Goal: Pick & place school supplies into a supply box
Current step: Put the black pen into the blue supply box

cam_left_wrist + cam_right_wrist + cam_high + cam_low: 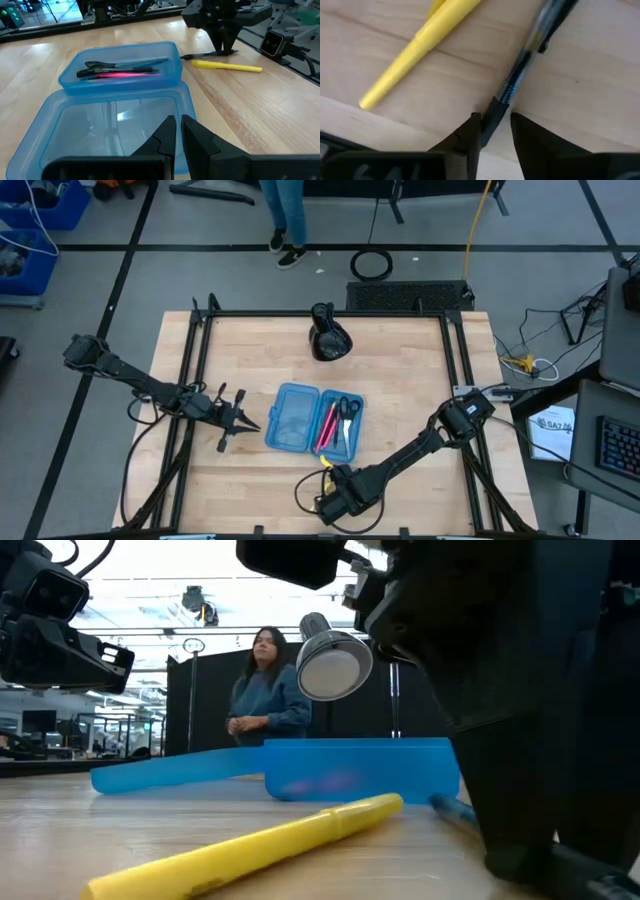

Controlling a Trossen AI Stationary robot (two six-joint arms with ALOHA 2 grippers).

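- High view: your left gripper [243, 423], fingers nearly pressed together, hovers beside the translucent blue plastic hinged supply box [313, 418] mid-table.
- Pink-red pen [326, 424] and black-handled scissors [346, 410] lie inside.
- Your right gripper [493, 127] straddles the black pen [530, 52] near the front edge, beside the yellow pen [418, 45].

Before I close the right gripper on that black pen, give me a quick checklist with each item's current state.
1. Black pen between the right gripper fingers: ok, its tip sits in the gap.
2. Right gripper down at the table: ok.
3. Yellow pen clear of the fingers: ok, lying apart beside them.
4. Box open: ok, scissors and pink pen already inside.
5. Left gripper out of the way: ok, at the box's far side.
6. Pen centred lengthwise: not ok, held near one end.
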